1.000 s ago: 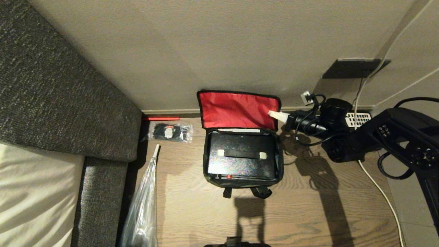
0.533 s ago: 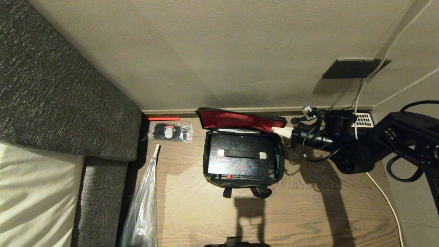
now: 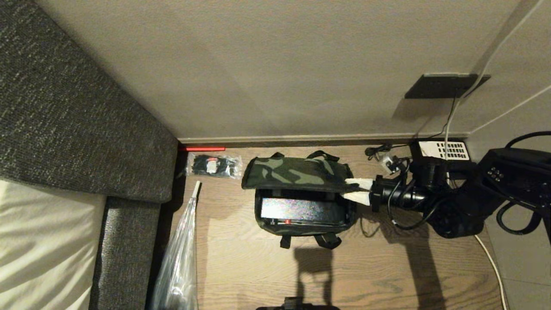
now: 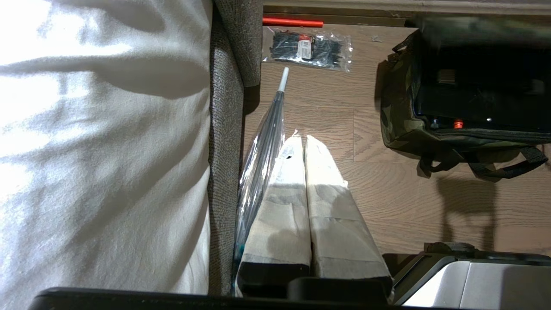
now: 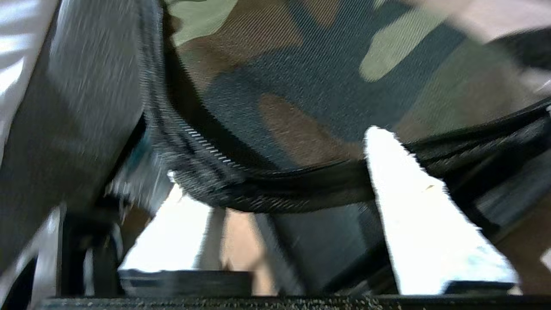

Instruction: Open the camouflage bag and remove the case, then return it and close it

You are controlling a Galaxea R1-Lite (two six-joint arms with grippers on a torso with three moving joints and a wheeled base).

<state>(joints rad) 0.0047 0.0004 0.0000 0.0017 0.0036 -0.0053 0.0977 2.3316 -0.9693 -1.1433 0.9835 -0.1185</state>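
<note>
Nearest us, our left gripper (image 4: 304,142) hangs parked over the wood floor (image 3: 387,267) beside the sofa (image 3: 86,129), its two padded fingers pressed together with nothing between them.

Further out, the camouflage bag (image 3: 301,202) sits on the floor close to the wall. Its near half gapes, and in that gap we see the case (image 3: 301,210) lying flat inside, black and rigid, with a small red button at its near edge. We judge the case to be stiff and fairly heavy, so the long handle on top would be the place to grasp it; the handle is hidden under the lid at this moment.

Over the far half, the lid (image 3: 297,173) lies camouflage side up, sagging at the edges. It is soft fabric and light, so it folds and drapes instead of swinging like a hinge. The zipper-trimmed rim is the firmest part to pinch.

At the lid's right corner our right gripper (image 3: 358,190) has its white fingers spread apart, one above and one below the black rim, no longer clamping it so far as we can tell.
</note>
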